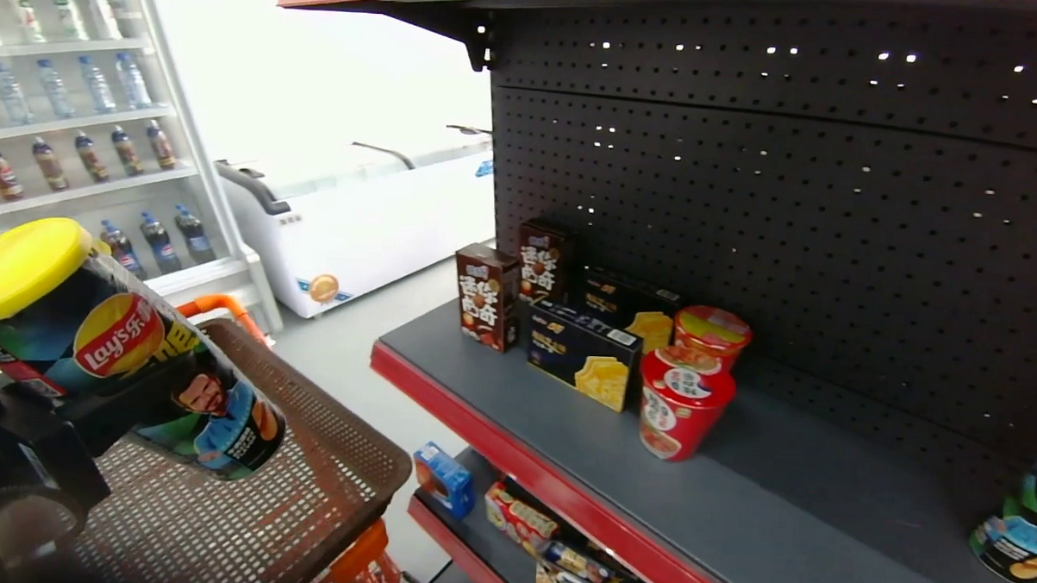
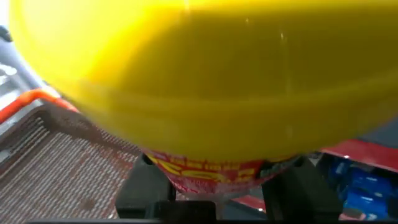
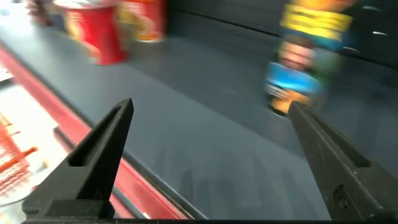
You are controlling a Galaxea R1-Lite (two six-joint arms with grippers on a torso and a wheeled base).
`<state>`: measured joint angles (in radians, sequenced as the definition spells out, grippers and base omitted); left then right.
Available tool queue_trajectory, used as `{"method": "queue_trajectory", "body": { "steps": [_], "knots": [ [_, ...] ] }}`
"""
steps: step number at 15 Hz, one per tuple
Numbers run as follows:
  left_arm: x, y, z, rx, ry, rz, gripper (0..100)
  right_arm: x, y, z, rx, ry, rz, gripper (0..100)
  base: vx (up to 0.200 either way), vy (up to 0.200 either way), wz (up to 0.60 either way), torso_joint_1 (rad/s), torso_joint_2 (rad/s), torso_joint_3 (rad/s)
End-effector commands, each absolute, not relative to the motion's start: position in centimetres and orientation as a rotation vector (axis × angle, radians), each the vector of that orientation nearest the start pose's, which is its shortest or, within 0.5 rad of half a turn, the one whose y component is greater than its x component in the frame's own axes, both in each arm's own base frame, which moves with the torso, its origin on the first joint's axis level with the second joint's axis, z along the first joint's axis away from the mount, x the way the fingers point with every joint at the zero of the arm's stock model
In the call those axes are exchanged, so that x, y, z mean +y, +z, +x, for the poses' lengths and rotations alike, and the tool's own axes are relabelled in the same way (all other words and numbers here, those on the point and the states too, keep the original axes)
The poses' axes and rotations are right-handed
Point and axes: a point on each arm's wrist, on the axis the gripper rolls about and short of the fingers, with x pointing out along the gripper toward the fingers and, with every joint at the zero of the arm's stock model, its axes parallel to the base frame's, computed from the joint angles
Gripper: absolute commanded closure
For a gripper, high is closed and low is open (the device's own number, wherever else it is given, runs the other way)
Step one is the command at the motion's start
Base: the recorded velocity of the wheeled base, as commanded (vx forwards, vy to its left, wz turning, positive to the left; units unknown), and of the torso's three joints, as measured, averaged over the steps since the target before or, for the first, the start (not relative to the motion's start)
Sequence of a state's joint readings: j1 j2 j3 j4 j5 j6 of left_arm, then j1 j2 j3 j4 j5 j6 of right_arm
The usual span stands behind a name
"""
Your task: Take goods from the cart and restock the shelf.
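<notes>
Presently, the tall yellow-lidded crisp canister (image 1: 128,355) is clamped in the left gripper (image 2: 217,182), above the brown mesh cart basket (image 1: 323,466). It should be carried towards the grey shelf board (image 1: 778,508) beyond and set upright.

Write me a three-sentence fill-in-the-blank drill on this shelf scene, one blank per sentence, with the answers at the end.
1. The left gripper holds a can with a ___ lid.
2. The right gripper hangs over the shelf with its fingers ___.
3. ___ red cups stand on the shelf.

Missing words: yellow; open; Two
</notes>
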<state>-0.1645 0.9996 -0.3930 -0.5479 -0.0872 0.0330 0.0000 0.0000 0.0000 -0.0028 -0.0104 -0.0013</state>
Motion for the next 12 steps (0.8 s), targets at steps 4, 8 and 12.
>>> {"method": "queue_trajectory", "body": {
  "steps": [4,8,12],
  "knots": [
    [-2.2,20.6,12.5,0.071,-0.248,0.038,100,0.0,7.6,-2.3,-0.003,-0.009,-0.002,0,0.0,0.0,-0.6,0.004,0.0,0.002],
    [-2.2,20.4,12.3,0.077,-0.25,0.04,100,0.0,7.6,-2.3,-0.003,-0.009,-0.002,0,0.0,0.0,-0.6,0.0,0.0,-0.001],
    [-1.7,20.8,8.9,0.049,-0.251,0.042,100,0.0,7.6,-2.3,-0.003,-0.011,-0.002,0,0.0,0.0,-0.6,0.002,0.0,0.004]
  ]
}}
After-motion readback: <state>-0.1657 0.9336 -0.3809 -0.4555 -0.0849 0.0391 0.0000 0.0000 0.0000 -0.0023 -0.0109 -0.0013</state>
